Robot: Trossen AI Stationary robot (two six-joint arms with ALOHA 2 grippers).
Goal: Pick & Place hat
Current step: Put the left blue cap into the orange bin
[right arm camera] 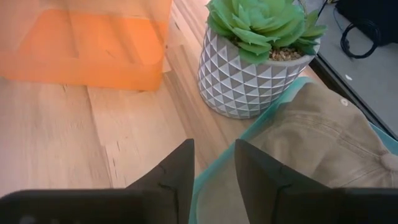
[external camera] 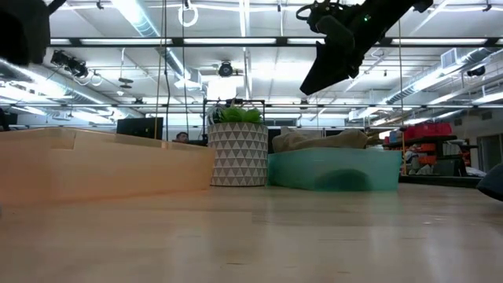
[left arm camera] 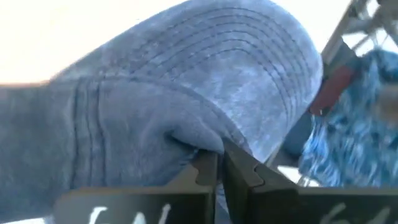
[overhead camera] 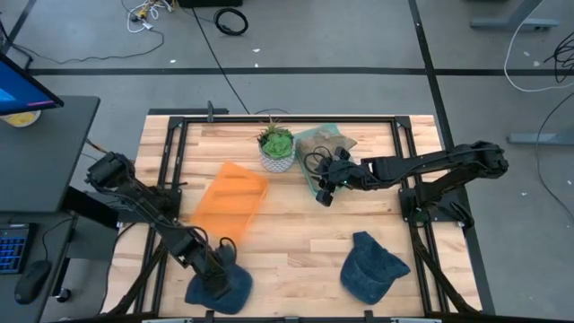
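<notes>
A blue denim hat point(overhead camera: 221, 287) lies at the table's near edge on the left, and my left gripper point(overhead camera: 221, 263) is shut on it; it fills the left wrist view point(left arm camera: 186, 81). A second blue hat point(overhead camera: 372, 267) rests on the table at the near right. A tan hat point(right arm camera: 323, 137) lies in a teal bin point(overhead camera: 316, 175) at the far middle. My right gripper point(right arm camera: 214, 163) hangs open and empty above the bin's near left rim; the low view shows it high above the bin point(external camera: 334, 47). My left gripper pinches a fold of the hat's crown cloth point(left arm camera: 193, 140) between its two fingers, just behind the stitched brim point(left arm camera: 249, 62). The fingers slant down at it from the table's left. I cannot tell whether the hat is lifted off the table.
An orange bin point(overhead camera: 231, 199) stands at the table's middle left. A potted succulent point(overhead camera: 276, 148) stands beside the teal bin, on its left. A black frame point(overhead camera: 287, 118) runs round the table. Bare wood lies between the two blue hats.
</notes>
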